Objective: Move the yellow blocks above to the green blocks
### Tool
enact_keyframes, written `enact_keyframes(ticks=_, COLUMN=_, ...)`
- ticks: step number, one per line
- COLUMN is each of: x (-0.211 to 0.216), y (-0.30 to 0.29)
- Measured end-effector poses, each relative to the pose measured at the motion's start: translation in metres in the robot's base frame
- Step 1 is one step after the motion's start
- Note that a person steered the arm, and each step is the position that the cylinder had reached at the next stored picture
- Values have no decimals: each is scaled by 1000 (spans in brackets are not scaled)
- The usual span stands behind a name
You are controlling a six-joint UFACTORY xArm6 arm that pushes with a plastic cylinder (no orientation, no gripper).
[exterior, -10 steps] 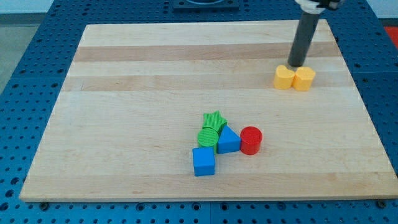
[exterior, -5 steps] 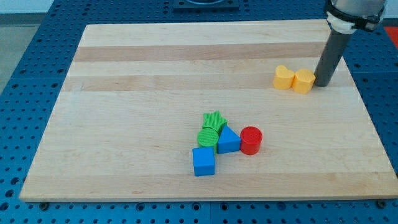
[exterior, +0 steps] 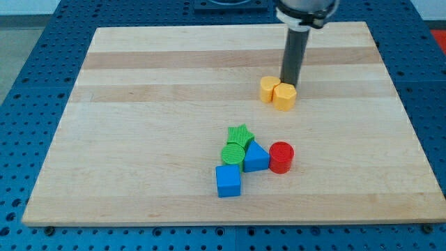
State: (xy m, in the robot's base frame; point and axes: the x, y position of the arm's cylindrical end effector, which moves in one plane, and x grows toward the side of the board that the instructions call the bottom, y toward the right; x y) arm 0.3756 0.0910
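Two yellow blocks sit touching each other right of the board's centre: one (exterior: 269, 89) on the left and one (exterior: 284, 97) on the right, slightly lower. My tip (exterior: 288, 84) stands just behind and between them, touching or nearly touching their far sides. A green star block (exterior: 240, 134) and a green cylinder block (exterior: 233, 153) lie below and to the left of the yellow pair, in a cluster near the board's lower middle.
A blue triangle block (exterior: 256, 157), a red cylinder block (exterior: 281, 157) and a blue cube (exterior: 228, 180) crowd around the green blocks. The wooden board (exterior: 139, 104) lies on a blue perforated table (exterior: 28, 70).
The two yellow blocks have slid left and slightly down from the board's right side. My tip went from behind them to their right side, then left with them.
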Motion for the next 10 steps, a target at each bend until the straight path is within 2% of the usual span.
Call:
enact_keyframes(ticks=3, x=-4, y=-67)
enact_keyframes(ticks=4, x=-29, y=-38)
enact_keyframes(ticks=5, x=-27, y=22)
enact_keyframes(ticks=6, x=-14, y=39)
enact_keyframes(ticks=7, x=26, y=39)
enact_keyframes(ticks=10, x=32, y=32)
